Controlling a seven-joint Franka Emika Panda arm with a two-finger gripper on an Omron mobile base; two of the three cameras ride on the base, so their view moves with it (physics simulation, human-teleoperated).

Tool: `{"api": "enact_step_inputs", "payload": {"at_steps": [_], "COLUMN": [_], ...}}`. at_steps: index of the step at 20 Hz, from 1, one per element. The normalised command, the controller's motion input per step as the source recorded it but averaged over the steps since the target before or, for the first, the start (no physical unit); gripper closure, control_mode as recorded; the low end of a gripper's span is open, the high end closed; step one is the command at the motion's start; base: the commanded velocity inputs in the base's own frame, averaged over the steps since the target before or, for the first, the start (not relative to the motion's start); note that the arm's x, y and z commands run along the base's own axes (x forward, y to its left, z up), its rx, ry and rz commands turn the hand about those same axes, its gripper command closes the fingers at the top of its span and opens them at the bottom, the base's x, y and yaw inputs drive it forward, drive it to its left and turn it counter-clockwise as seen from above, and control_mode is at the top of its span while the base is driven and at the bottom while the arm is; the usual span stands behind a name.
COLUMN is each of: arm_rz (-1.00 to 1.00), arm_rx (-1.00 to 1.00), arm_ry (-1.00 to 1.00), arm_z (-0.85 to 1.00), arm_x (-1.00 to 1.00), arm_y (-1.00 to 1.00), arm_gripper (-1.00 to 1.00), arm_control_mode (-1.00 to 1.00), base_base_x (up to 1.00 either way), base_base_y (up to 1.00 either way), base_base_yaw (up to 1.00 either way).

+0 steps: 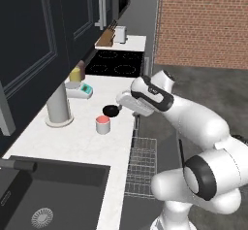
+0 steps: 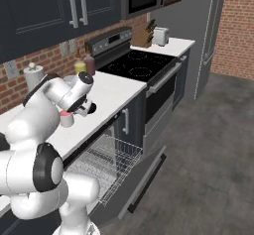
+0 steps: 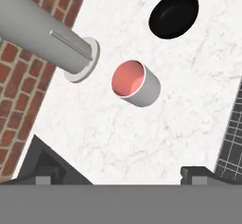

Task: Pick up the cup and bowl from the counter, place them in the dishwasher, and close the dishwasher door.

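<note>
The open gripper (image 3: pixel 116 173) hangs above the cup (image 3: pixel 136 83), which stands on the counter (image 3: pixel 189 100) beside the tall grey cylinder (image 3: pixel 47 34); a careless descent could tip the cup.

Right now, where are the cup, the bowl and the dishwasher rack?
cup (image 3: pixel 137 83), hand view, on its grey outer wall beside the pink inside.
bowl (image 3: pixel 173 14), hand view, on the black hollow.
dishwasher rack (image 2: pixel 106 162), right base view, on the wire grid floor, pulled out over the open door.

Upright cup (image 3: pixel 136 83) and black bowl (image 3: pixel 173 14) apart on counter (image 3: pixel 156 138).
</note>
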Motion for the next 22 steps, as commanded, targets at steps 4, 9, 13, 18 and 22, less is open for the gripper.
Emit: {"api": "enact_step_inputs", "payload": {"at_steps": [4,9,13,18,22], "arm_rz": [0.0,0.0,0.0,-0.01,-0.07], "arm_rx": [0.0,0.0,0.0,-0.03,-0.06], "arm_ry": [0.07,0.03,0.02,0.04,0.06], "arm_z": [-0.35,-0.37,-0.29,-0.26,-0.3], "arm_x": [0.66,0.56,0.43,0.24,0.17], "arm_y": [0.06,0.05,0.13,0.35,0.4], "arm_gripper": [-1.0,-1.0,-1.0,-1.0,-1.0], "arm_control_mode": [-1.0,-1.0,-1.0,-1.0,-1.0], "base_base_x": [0.0,0.0,0.0,0.0,0.0], "base_base_y": [0.0,0.0,0.0,0.0,0.0], "base_base_yaw": [0.0,0.0,0.0,0.0,0.0]}}
